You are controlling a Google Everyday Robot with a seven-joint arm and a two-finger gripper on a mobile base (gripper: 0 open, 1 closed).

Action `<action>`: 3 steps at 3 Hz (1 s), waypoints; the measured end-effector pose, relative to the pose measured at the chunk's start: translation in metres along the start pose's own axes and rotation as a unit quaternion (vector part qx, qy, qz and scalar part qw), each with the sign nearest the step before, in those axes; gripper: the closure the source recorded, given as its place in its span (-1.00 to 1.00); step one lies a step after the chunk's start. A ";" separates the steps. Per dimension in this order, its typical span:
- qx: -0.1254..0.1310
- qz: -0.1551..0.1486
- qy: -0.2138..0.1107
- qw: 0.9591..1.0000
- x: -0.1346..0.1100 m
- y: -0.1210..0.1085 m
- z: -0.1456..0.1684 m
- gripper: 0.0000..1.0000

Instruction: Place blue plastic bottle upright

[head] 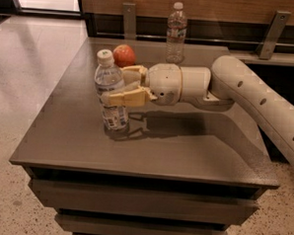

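Observation:
The blue plastic bottle [109,79] stands upright on the dark table [185,141], left of the middle. It is clear, with a white cap and a pale label low on its body. My gripper [113,84] reaches in from the right at the bottle's mid-height. One finger crosses the front of the bottle and the other lies behind it, and the gripper is opening around the bottle. The bottle's base rests on the table top.
A red-orange round fruit [124,55] sits just behind the bottle and the gripper. A taller slim clear bottle [176,32] with a reddish label stands at the table's back edge. Metal brackets [273,32] rise behind the table. The floor drops off at the left and front.

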State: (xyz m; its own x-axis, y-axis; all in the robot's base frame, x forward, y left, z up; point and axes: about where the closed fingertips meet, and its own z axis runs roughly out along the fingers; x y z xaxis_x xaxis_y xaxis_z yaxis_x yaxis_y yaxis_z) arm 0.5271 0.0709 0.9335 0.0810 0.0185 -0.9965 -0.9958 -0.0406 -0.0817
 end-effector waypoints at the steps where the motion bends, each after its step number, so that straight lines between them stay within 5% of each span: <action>1: 0.000 0.000 -0.004 1.000 0.002 -0.001 0.000 0.22; 3: 0.000 -0.001 -0.008 1.000 0.004 -0.001 0.001 -0.72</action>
State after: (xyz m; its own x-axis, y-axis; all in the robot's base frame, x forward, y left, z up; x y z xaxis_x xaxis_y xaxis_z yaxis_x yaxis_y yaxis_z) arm 0.5283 0.0720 0.9294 0.0826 0.0341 -0.9960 -0.9956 -0.0404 -0.0840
